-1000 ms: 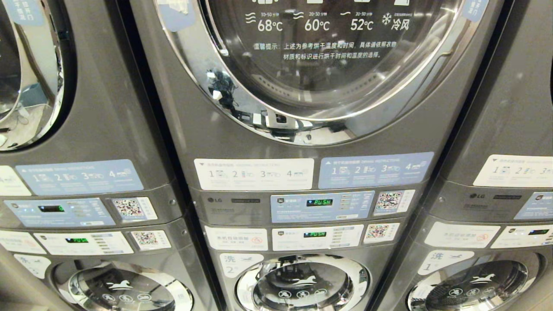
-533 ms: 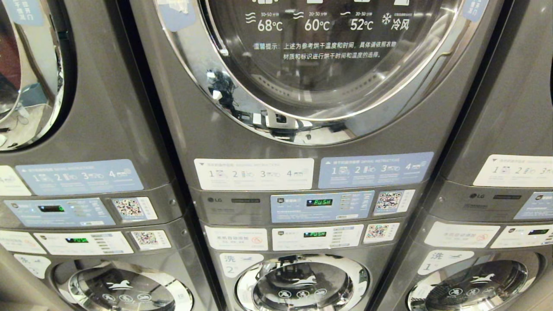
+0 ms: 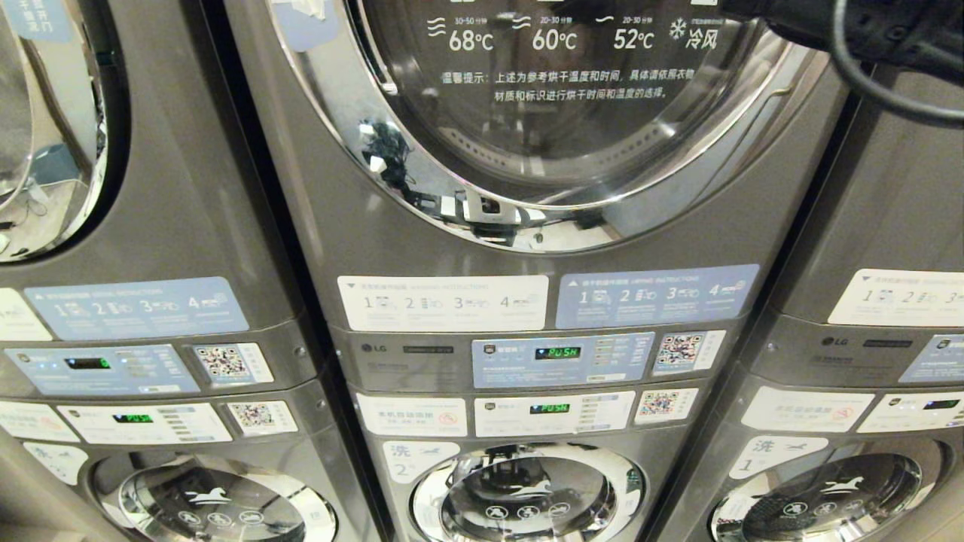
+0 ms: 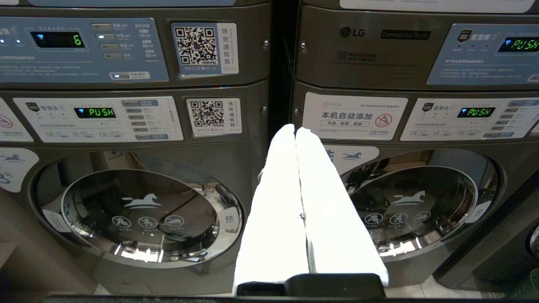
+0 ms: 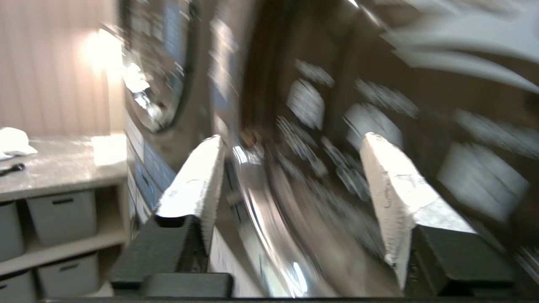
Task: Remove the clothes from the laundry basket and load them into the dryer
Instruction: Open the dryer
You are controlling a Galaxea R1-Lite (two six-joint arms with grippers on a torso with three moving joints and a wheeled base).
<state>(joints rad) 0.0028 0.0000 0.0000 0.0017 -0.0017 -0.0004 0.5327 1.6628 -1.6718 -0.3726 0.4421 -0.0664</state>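
Reaching my right gripper [image 5: 290,168], jaws spread and empty, toward the shut dryer door [image 3: 572,105], I judged opening it came next; clothes and basket were unseen; left gripper [image 4: 296,139] pressed together.

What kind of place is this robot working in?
Most likely a self-service laundromat. Stacked grey machines stand side by side, a dryer door above each washer door, with QR-code stickers and step-by-step instruction labels on the fronts.

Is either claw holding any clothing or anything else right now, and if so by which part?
Nothing is held. The right claw stands open with only the dryer door beyond it; the left claw is shut with its fingers pressed together, nothing between them.
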